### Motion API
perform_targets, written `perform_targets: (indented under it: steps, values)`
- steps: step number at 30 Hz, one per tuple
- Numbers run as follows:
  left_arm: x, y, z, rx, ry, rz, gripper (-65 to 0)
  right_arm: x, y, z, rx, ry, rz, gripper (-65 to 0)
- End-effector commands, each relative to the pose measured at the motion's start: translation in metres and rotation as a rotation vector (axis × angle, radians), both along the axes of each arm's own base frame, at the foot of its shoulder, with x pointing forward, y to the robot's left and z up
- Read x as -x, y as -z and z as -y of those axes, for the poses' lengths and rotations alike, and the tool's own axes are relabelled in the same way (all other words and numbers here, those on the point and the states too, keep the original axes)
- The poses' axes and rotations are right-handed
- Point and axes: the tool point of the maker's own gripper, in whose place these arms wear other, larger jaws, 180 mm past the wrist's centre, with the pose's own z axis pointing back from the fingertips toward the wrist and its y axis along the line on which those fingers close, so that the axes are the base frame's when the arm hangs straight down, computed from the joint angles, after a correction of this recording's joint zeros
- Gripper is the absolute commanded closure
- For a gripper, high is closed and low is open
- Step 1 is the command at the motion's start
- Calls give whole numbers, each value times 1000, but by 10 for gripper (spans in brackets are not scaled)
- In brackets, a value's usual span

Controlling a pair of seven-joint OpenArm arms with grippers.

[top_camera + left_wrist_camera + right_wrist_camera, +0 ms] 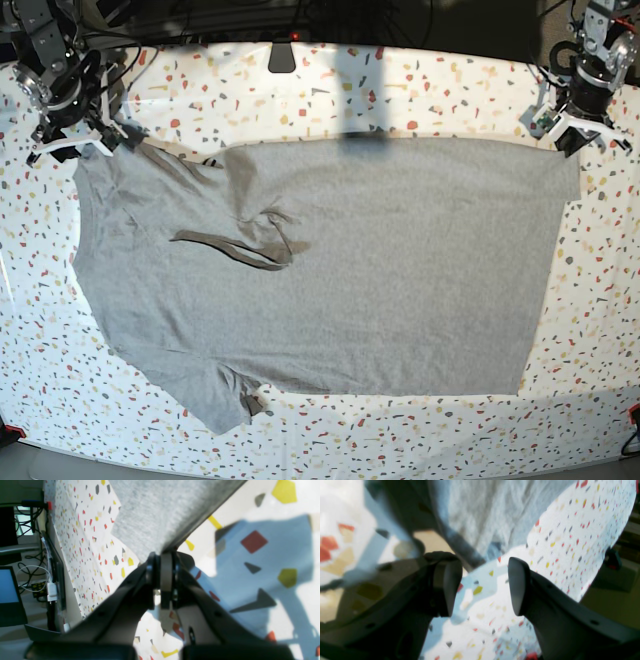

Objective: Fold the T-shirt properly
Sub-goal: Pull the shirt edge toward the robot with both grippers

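A: State the position of the T-shirt [330, 270].

B: Spread flat on the table [600, 300], plain side up. Left gripper [582, 122], at two o'clock, pinches its corner, presumably for folding. Right gripper [72, 140], at ten o'clock, stands spread, holding nothing.

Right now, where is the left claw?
In the base view the left claw is at the upper right, shut on a corner of the light grey cotton T-shirt spread across the speckled terrazzo-patterned table.
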Motion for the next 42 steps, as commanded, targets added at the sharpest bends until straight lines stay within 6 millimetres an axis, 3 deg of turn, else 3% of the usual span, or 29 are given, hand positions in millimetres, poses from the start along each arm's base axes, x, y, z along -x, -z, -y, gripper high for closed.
perform_targets:
  steps: [1, 4, 9, 14, 18, 21, 24, 28, 34, 42]
  values:
    - [-1, -5, -4, -19, 7, 8, 0, -9, -10, 3, 12, -16, 33, -334]
    - [-3, -8, -3, -18, 9, 14, 0, -10, -12, 6, 47, -29, 35, -330]
    - [-3, -8, -3, -18, 9, 15, 0, -11, -12, 6, 49, -34, 39, -196]
    - [-3, -7, -3, -17, 6, 13, 0, -16, -14, 2, 9, -16, 53, -177]
    - [-2, -7, -1, 31, -22, 14, 0, -25, -18, 0, 3, -24, 63, 0]
    - [0, -5, -3, 34, -39, 3, 0, -29, -21, 2, 5, -16, 83, 0]
    - [3, -10, -20, -21, -115, 36, 0, -30, -24, 8, 22, 15, 100, 0]
    - [12, -28, -36, -81, -189, 153, 0, -16, -18, 14, 44, 36, 59, 0]
    - [42, -24, -23, -58, -142, 106, 0, 17, -16, 28, 55, 62, 35, 0]
    - [69, -30, -5, -30, -103, 70, 0, 77, -13, 46, -18, 120, -44, 0]
